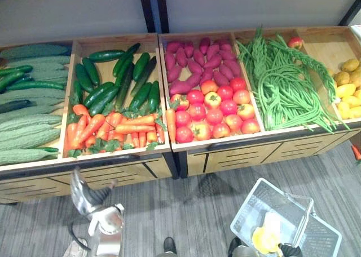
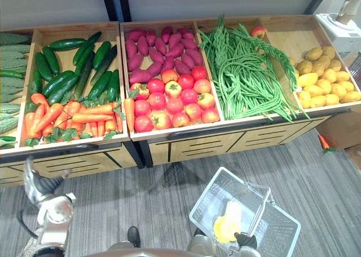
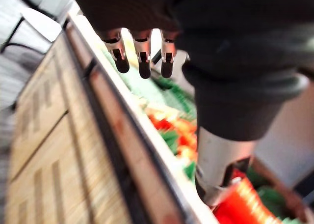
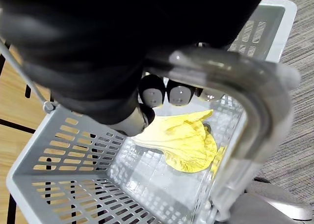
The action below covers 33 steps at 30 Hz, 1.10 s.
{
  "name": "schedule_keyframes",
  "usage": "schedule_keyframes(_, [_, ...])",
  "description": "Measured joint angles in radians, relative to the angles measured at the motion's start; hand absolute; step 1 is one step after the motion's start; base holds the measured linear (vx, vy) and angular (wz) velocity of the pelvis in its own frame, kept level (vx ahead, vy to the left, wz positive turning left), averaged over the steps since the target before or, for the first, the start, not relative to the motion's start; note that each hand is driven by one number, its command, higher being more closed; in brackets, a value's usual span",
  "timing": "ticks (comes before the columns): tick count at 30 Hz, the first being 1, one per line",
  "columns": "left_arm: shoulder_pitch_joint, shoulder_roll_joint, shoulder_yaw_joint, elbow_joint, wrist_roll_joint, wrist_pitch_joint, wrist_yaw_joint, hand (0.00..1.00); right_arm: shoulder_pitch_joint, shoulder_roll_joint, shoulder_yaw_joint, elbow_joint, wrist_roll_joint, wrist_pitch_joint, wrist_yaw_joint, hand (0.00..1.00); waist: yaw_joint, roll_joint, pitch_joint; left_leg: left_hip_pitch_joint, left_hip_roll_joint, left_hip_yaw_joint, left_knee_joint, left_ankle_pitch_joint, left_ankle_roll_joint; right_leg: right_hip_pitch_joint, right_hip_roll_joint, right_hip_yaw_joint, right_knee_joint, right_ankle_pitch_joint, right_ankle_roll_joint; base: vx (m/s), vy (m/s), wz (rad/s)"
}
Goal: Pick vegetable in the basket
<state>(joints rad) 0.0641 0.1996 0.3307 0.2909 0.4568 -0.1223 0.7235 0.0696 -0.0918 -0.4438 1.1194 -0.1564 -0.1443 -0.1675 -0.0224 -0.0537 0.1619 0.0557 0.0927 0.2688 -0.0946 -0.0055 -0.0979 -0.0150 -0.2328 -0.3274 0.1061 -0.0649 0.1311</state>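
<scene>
A grey plastic basket (image 1: 251, 199) hangs over the floor at lower right, with a pale yellow leafy vegetable (image 2: 225, 227) lying in it. My right hand (image 4: 179, 94) is shut on the basket's handle (image 4: 248, 94), its fingers curled round the bar above the yellow leaf (image 4: 189, 145). My left hand (image 1: 90, 198) hovers high in front of the stand, near the carrots (image 1: 113, 127). Its fingers (image 3: 142, 62) are relaxed and hold nothing. Beyond them, the left wrist view looks along the wooden front edge (image 3: 122, 150) of the stand to the carrots (image 3: 245, 204).
The wooden stand holds cucumbers (image 1: 113, 79), purple sweet potatoes (image 1: 194, 60), tomatoes (image 1: 217, 107), long green beans (image 1: 282, 82), yellow potatoes (image 2: 324, 76) and ridged green gourds (image 1: 28, 119). A loose carrot (image 2: 322, 141) lies on the grey carpet at right.
</scene>
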Motion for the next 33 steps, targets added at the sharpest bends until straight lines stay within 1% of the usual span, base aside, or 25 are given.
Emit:
schedule_keyframes(2, [-0.012, 0.024, -0.001, -0.046, 0.015, -0.001, 0.0, 0.0, 0.0, -0.003, 0.001, -0.004, 0.0, -0.001, 0.002, 1.0, -0.002, 0.006, 0.003, 0.0, 0.0, 0.004, 0.0, -0.001, 0.0, -0.002, 0.0, 0.009, -0.002, 0.001, 0.0, 0.02, 0.007, -0.07])
schedule_keyframes(4, [-0.025, 0.054, -0.013, -0.046, 0.042, -0.001, -0.007, 0.0, 0.0, -0.011, 0.001, -0.004, -0.001, -0.002, 0.003, 1.0, -0.002, 0.013, 0.003, 0.0, 0.001, 0.017, 0.0, -0.001, 0.001, -0.008, 0.004, 0.021, -0.009, 0.009, -0.003, 0.01, 0.011, -0.18])
schedule_keyframes(6, [-0.031, 0.116, -0.039, -0.045, 0.073, -0.001, -0.028, 0.0, 0.0, -0.018, 0.006, -0.009, -0.001, -0.01, 0.005, 1.0, -0.004, 0.021, 0.006, -0.001, 0.0, 0.034, 0.0, -0.005, 0.004, -0.017, 0.006, 0.043, -0.02, 0.021, 0.0, 0.0, 0.012, -0.27])
schedule_keyframes(7, [-0.042, 0.163, -0.071, -0.041, 0.086, -0.001, -0.047, 0.0, 0.0, -0.028, 0.016, -0.013, -0.001, -0.01, 0.006, 1.0, -0.005, 0.029, 0.01, -0.002, 0.001, 0.045, 0.005, -0.007, 0.007, -0.02, 0.008, 0.056, -0.027, 0.033, -0.003, -0.01, 0.01, -0.21])
schedule_keyframes(8, [-0.051, 0.187, -0.082, -0.039, 0.104, -0.001, -0.064, 0.0, 0.0, -0.032, 0.019, -0.013, -0.001, -0.01, 0.007, 1.0, -0.005, 0.03, 0.01, -0.007, 0.0, 0.05, 0.013, -0.012, 0.009, -0.025, 0.007, 0.064, -0.029, 0.035, -0.003, -0.02, 0.017, -0.24])
schedule_keyframes(9, [-0.076, 0.231, -0.104, -0.034, 0.128, -0.002, -0.094, 0.0, 0.0, -0.038, 0.02, -0.019, -0.001, -0.01, 0.01, 1.0, -0.005, 0.033, 0.01, -0.024, 0.0, 0.055, 0.035, -0.019, 0.012, -0.038, 0.005, 0.074, -0.032, 0.043, -0.003, -0.03, 0.017, -0.19])
schedule_keyframes(11, [-0.144, 0.293, -0.147, 0.011, 0.156, -0.009, -0.134, 0.0, 0.0, -0.048, 0.022, -0.038, -0.002, -0.011, 0.022, 1.0, -0.006, 0.041, 0.014, -0.051, -0.001, 0.065, 0.053, -0.023, 0.016, -0.064, 0.003, 0.092, -0.035, 0.057, -0.003, -0.05, 0.013, -0.18])
schedule_keyframes(13, [-0.19, 0.334, -0.181, 0.064, 0.157, -0.01, -0.16, 0.0, 0.0, -0.05, 0.023, -0.052, -0.003, -0.011, 0.025, 1.0, -0.007, 0.042, 0.016, -0.061, -0.001, 0.083, 0.06, -0.023, 0.017, -0.084, 0.003, 0.113, -0.034, 0.061, -0.001, -0.07, 0.001, -0.24])
schedule_keyframes(15, [-0.231, 0.368, -0.226, 0.111, 0.171, -0.01, -0.182, 0.0, 0.0, -0.052, 0.039, -0.056, -0.003, -0.013, 0.025, 1.0, -0.014, 0.044, 0.017, -0.075, 0.001, 0.088, 0.066, -0.023, 0.017, -0.101, 0.004, 0.123, -0.032, 0.061, -0.001, -0.07, -0.021, -0.17])
schedule_keyframes(17, [-0.271, 0.409, -0.294, 0.16, 0.195, -0.013, -0.203, 0.0, 0.0, -0.058, 0.063, -0.076, -0.003, -0.014, 0.026, 1.0, -0.023, 0.045, 0.022, -0.095, 0.007, 0.107, 0.079, -0.024, 0.015, -0.128, 0.01, 0.148, -0.032, 0.072, 0.003, -0.07, -0.03, -0.21])
schedule_keyframes(18, [-0.28, 0.416, -0.31, 0.168, 0.195, -0.013, -0.213, 0.0, 0.0, -0.059, 0.065, -0.086, -0.003, -0.015, 0.026, 1.0, -0.027, 0.048, 0.025, -0.102, 0.009, 0.108, 0.083, -0.025, 0.015, -0.134, 0.01, 0.151, -0.032, 0.075, 0.003, -0.09, -0.035, -0.16])
schedule_keyframes(19, [-0.309, 0.43, -0.346, 0.186, 0.197, -0.018, -0.234, 0.0, 0.0, -0.062, 0.072, -0.095, -0.003, -0.017, 0.026, 1.0, -0.029, 0.049, 0.036, -0.109, 0.009, 0.111, 0.084, -0.025, 0.015, -0.143, 0.01, 0.156, -0.032, 0.077, 0.005, -0.07, -0.028, -0.1])
schedule_keyframes(21, [-0.347, 0.436, -0.381, 0.199, 0.211, -0.022, -0.277, 0.0, 0.0, -0.069, 0.099, -0.115, -0.002, -0.019, 0.025, 1.0, -0.028, 0.049, 0.048, -0.121, 0.019, 0.128, 0.091, -0.026, 0.013, -0.161, 0.014, 0.174, -0.03, 0.079, 0.007, -0.09, -0.04, -0.17])
schedule_keyframes(23, [-0.377, 0.438, -0.411, 0.214, 0.226, -0.023, -0.296, 0.0, 0.001, -0.068, 0.105, -0.131, -0.002, -0.02, 0.025, 1.0, -0.028, 0.051, 0.051, -0.135, 0.024, 0.131, 0.098, -0.026, 0.013, -0.177, 0.02, 0.182, -0.029, 0.083, 0.005, -0.05, -0.043, -0.12])
schedule_keyframes(27, [-0.441, 0.438, -0.449, 0.238, 0.226, -0.02, -0.317, 0.0, 0.001, -0.068, 0.109, -0.143, -0.002, -0.019, 0.026, 1.0, -0.024, 0.052, 0.054, -0.16, 0.04, 0.138, 0.098, -0.028, 0.003, -0.201, 0.035, 0.198, -0.024, 0.083, 0.005, -0.01, -0.027, -0.05])
schedule_keyframes(30, [-0.481, 0.438, -0.455, 0.238, 0.227, -0.016, -0.324, 0.0, 0.001, -0.068, 0.109, -0.144, -0.002, -0.019, 0.026, 1.0, -0.009, 0.049, 0.065, -0.161, 0.049, 0.151, 0.101, -0.022, -0.002, -0.211, 0.041, 0.207, -0.024, 0.086, 0.0, 0.05, -0.018, -0.06])
schedule_keyframes(31, [-0.493, 0.438, -0.462, 0.238, 0.227, -0.008, -0.332, 0.0, 0.002, -0.068, 0.109, -0.144, -0.002, -0.019, 0.025, 1.0, -0.003, 0.049, 0.065, -0.161, 0.051, 0.156, 0.104, -0.022, -0.002, -0.212, 0.042, 0.213, -0.024, 0.086, 0.0, 0.04, -0.008, -0.02])
schedule_keyframes(33, [-0.51, 0.438, -0.463, 0.238, 0.227, 0.003, -0.337, 0.0, 0.002, -0.068, 0.116, -0.155, -0.002, -0.016, 0.026, 1.0, -0.001, 0.049, 0.065, -0.166, 0.057, 0.156, 0.106, -0.022, -0.002, -0.217, 0.044, 0.218, -0.016, 0.087, 0.0, 0.04, -0.006, 0.03])
